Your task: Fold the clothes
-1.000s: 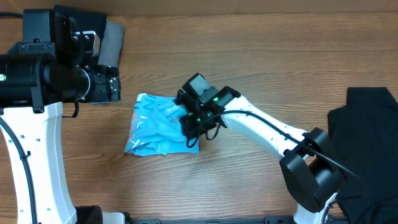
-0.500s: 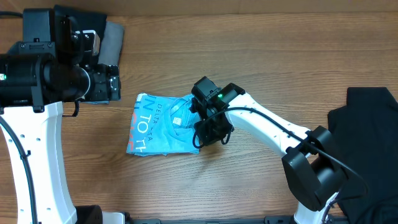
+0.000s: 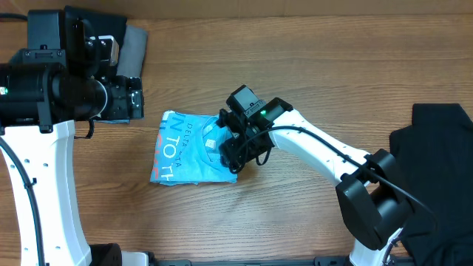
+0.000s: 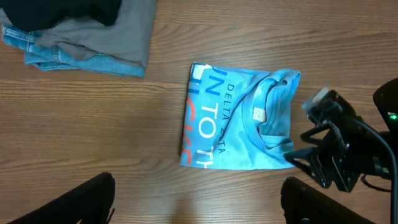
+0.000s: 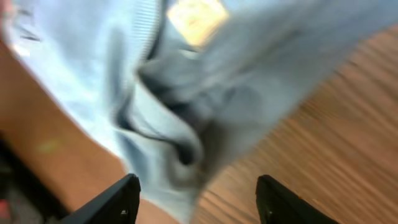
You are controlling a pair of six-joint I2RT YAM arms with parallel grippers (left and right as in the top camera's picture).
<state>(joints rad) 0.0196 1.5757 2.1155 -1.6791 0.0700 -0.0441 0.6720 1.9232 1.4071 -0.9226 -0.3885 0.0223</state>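
The folded sky-blue T-shirt (image 3: 188,151) lies mid-worktop (image 3: 310,66), slightly longer left-to-right, its right edge just under the right gripper (image 5: 199,202) (the nearer arm), jaws parted and holding nothing, while the left gripper (image 4: 199,202) hangs wide open, empty, well apart.

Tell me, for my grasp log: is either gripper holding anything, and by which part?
Nothing is held: right gripper open at the shirt's edge, left gripper open and empty.
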